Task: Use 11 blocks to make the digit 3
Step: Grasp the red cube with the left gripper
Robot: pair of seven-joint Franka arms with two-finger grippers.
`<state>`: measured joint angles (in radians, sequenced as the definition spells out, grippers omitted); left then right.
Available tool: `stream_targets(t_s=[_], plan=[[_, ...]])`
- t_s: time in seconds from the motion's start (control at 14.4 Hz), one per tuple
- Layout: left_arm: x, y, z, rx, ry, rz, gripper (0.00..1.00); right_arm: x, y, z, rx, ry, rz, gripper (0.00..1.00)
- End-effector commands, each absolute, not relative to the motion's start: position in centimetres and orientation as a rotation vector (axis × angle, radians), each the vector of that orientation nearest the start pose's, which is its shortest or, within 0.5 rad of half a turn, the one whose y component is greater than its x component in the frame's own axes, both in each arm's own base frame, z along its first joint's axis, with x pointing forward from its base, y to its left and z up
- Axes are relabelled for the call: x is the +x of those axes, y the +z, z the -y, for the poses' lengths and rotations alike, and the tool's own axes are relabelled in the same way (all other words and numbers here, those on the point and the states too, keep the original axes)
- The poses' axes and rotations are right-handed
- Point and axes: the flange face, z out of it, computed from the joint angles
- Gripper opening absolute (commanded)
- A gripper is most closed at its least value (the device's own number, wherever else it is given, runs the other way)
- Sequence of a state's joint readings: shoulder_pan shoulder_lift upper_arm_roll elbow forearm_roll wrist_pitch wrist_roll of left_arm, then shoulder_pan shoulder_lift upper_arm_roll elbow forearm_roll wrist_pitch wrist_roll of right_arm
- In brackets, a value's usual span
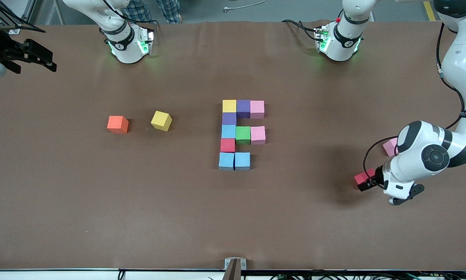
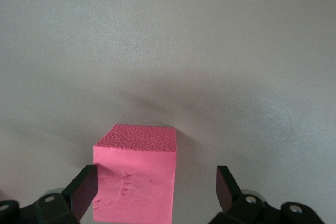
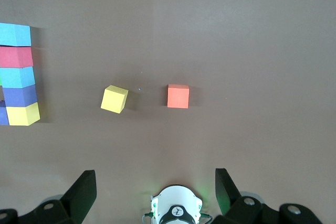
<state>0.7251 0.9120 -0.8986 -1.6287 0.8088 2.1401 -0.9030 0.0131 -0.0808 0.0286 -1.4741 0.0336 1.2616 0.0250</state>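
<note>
Looking down from the front view, ten cubes of the figure sit touching at mid-table: a row of yellow, purple, pink, then a purple link, then blue, green, pink, then a red link, then two blue, with the last corner of that nearest row bare. A red cube lies toward the left arm's end of the table, nearer the camera than a loose pink cube half hidden by the arm. The left gripper is low at the red cube. A loose yellow cube and an orange cube lie toward the right arm's end. The right gripper waits up over that end's edge.

From the left wrist, the red cube stands on the table between spread fingers; one looks close to or against a face, the other is clear, so nothing is gripped. Its pebbled foam looks light, soft and not slippery; flat side faces low down seem the best hold, squeezed gently.

From the right wrist, its fingers are released and empty, with the yellow and orange cubes far below. No containers appear.
</note>
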Motion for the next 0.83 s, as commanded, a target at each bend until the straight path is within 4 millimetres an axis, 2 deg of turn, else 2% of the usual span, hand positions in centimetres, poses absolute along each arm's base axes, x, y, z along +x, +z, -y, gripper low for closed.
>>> stream_targets(t_s=[0.0, 0.14, 0.35, 0.76], plan=[[68.6, 22.1, -0.6, -3.074, -0.017, 0.721, 0.99, 48.3, 69.9, -1.6, -3.084, 0.207, 0.03, 1.0], [68.7, 22.5, -0.7, -3.069, -0.024, 0.73, 0.99, 48.3, 69.9, -1.2, -3.084, 0.209, 0.037, 1.0], [68.6, 22.9, -0.7, -3.059, -0.02, 0.743, 1.0, 48.6, 69.9, 0.7, -3.074, 0.183, 0.061, 1.0], [68.5, 23.4, -0.8, -3.045, -0.005, 0.741, 1.0, 49.4, 70.5, 0.9, -3.115, 0.07, 0.107, 1.0]])
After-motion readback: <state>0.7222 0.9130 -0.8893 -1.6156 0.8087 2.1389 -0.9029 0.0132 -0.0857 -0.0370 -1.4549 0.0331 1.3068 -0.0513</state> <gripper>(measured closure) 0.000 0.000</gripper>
